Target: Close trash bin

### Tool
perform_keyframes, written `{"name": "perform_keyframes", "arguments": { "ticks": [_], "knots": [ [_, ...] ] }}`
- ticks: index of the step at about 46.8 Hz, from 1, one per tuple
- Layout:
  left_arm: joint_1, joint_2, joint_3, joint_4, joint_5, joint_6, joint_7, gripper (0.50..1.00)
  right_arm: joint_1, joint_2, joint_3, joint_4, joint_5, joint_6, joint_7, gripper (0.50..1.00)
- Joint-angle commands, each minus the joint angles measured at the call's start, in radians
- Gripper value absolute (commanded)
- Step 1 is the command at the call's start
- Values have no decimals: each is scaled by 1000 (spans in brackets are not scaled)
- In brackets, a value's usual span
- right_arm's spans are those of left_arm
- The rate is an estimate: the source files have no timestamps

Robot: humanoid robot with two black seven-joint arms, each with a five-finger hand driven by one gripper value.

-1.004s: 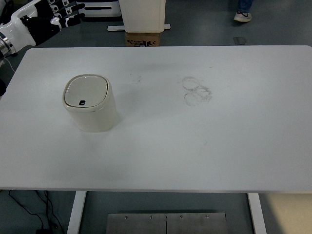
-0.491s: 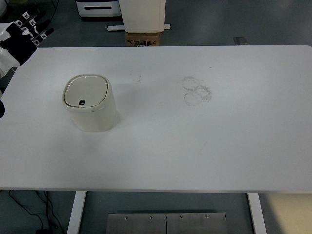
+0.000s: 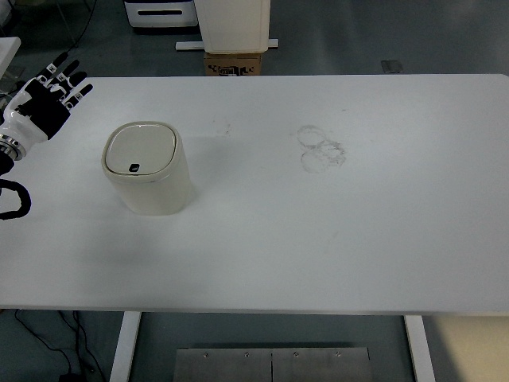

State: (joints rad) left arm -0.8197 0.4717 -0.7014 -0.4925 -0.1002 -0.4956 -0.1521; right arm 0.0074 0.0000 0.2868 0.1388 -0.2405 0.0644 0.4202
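Observation:
A small cream trash bin point(image 3: 148, 168) stands on the left part of the white table point(image 3: 334, 223). Its lid point(image 3: 141, 150) lies flat and shut, with a small dark button at its front edge. My left hand point(image 3: 49, 101) hovers at the table's far left edge, well left of the bin and apart from it. Its fingers are spread and hold nothing. The right arm does not show.
Faint ring stains point(image 3: 320, 148) mark the table's middle back. Beyond the far edge stand a white cabinet point(image 3: 232, 24) and a cardboard box point(image 3: 234, 63). A black cable loop point(image 3: 12, 200) hangs by the left edge.
My left hand has dropped from the upper left corner down towards the table's left edge and has come a little closer to the bin. The bin has stayed put with its lid shut.

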Motion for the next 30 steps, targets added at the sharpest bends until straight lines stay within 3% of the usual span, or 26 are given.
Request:
{"name": "perform_keyframes", "arguments": {
  "ticks": [1, 12, 30],
  "knots": [
    [13, -12, -1, 3, -1, -17, 0, 1000, -1, 0, 0, 1, 1, 0, 0, 991],
    [19, -15, -12, 29, -1, -49, -18, 1000, 0, 0, 2, -1, 1, 0, 0, 991],
    [28, -28, -13, 29, -1, -51, -18, 1000, 2, 0, -1, 1, -6, -2, 3, 991]
  ]
}}
